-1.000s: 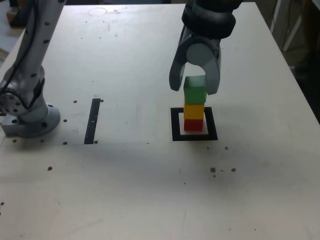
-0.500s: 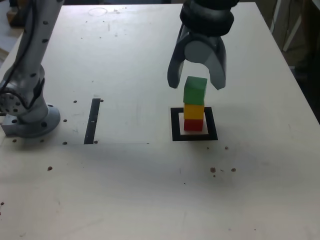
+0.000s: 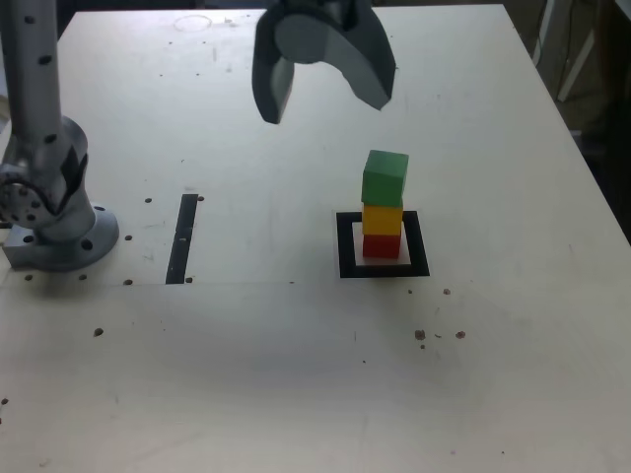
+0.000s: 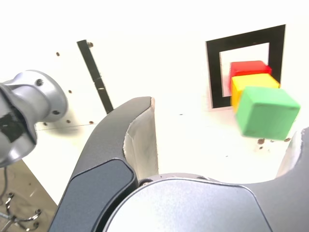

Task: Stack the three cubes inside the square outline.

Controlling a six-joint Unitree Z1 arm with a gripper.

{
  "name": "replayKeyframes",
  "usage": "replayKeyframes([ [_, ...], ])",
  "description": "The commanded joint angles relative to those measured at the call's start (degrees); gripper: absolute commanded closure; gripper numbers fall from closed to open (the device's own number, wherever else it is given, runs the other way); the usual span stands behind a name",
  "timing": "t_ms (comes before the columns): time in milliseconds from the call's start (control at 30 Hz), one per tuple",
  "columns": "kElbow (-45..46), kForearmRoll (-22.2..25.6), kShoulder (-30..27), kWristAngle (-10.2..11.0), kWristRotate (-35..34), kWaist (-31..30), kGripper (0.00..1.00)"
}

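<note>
Three cubes sit in one column inside the square outline [image 3: 384,245]: red cube [image 3: 382,244] at the bottom on the white centre, yellow cube [image 3: 383,218] on it, green cube [image 3: 385,178] on top. Green one is turned slightly off the yellow one's edges; wrist view shows the same twist. Stack stands upright.

Outline lies on the desk [image 3: 296,374] toward the exterior view's right edge, about midway between far and near edges. Straight black tape strip [image 3: 182,237] lies well apart from it, toward the exterior view's left, near the arm base [image 3: 54,232] at the desk's left edge.

Gripper [image 3: 325,97] hangs above the desk toward the far edge, up and to the exterior view's left of the stack, clear of the green cube. Jaws spread wide, nothing between them. Wrist view confirms: both fingers [image 4: 126,145] apart, cubes visible past them.

Small dark specks scattered over the desk surface.
</note>
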Motion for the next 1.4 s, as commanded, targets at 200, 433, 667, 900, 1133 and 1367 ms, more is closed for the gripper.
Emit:
replayKeyframes([
  [200, 11.0, -1.0, -6.4, 1.3, -1.1, 0.3, 0.0],
  [433, 24.1, -8.0, -10.8, -0.2, -2.5, 0.3, 0.0],
  [667, 33.1, -14.1, -14.0, -0.5, -3.6, 0.3, 0.0],
  [900, 41.9, -21.4, -14.9, -1.5, -4.4, 0.3, 0.0],
  [1133, 49.7, -28.1, -15.0, -2.5, -5.1, 0.3, 0.0],
  [1367, 52.6, -30.8, -15.3, -3.1, -5.2, 0.3, 0.0],
])
